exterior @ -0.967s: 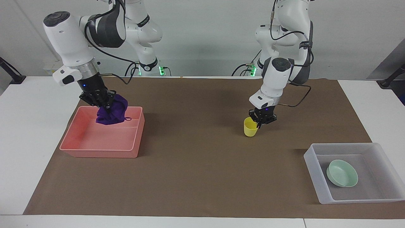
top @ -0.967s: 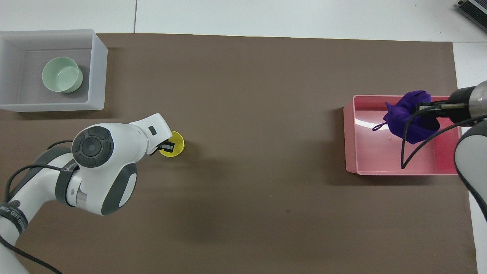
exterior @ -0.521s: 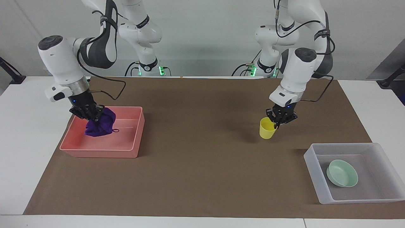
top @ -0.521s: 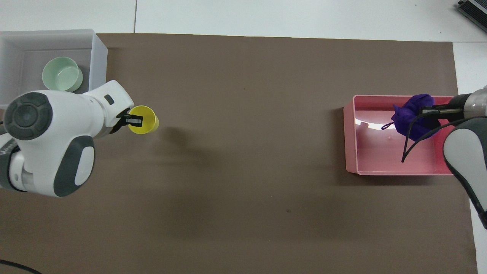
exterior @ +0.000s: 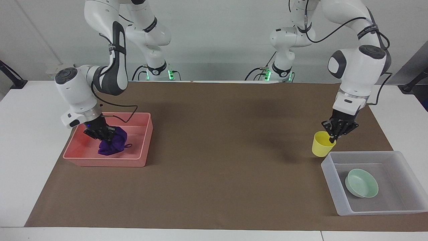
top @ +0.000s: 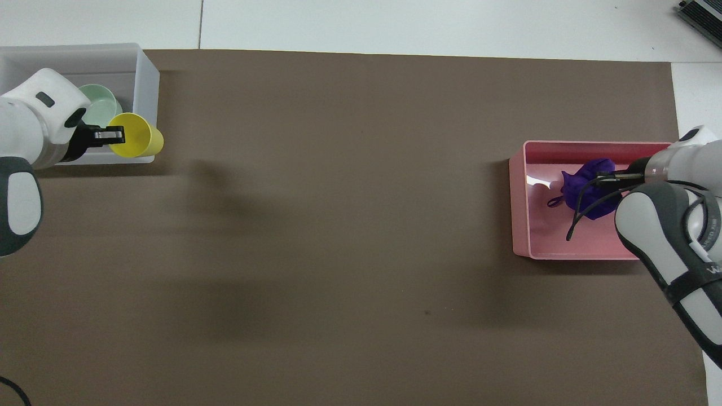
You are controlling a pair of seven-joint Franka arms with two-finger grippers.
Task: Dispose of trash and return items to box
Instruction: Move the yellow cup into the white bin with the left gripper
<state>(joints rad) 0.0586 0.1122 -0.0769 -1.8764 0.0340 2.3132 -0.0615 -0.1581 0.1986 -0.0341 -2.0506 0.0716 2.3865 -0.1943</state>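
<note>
The right hand (exterior: pixel 100 133) is down inside the pink tub (exterior: pixel 140 157), at the right arm's end of the counter (exterior: pixel 214 187), with its fingers pinched together on the top of the purple fabric wad (exterior: pixel 113 144). The wad sits low in the tub, and seems to rest on the tub's floor, with a thin loop of fabric trailing from it toward the middle of the counter. In the overhead view the same hand (top: pixel 606 179) meets the wad (top: pixel 581 189) from the side within the tub (top: pixel 522 225).

The left hand (exterior: pixel 335 131) is in the air, gripping the yellow cup (exterior: pixel 321 144) by its rim, one finger inside the cup and one outside. The cup hangs tilted over the edge of the translucent box (exterior: pixel 329 174), at the box's corner nearest the robots and the middle of the counter. From overhead the hand (top: pixel 107 135) holds the cup (top: pixel 135 135) above the box's wall (top: pixel 148 84).

The mint-green bowl (exterior: pixel 361 182) sits upright inside the box.
</note>
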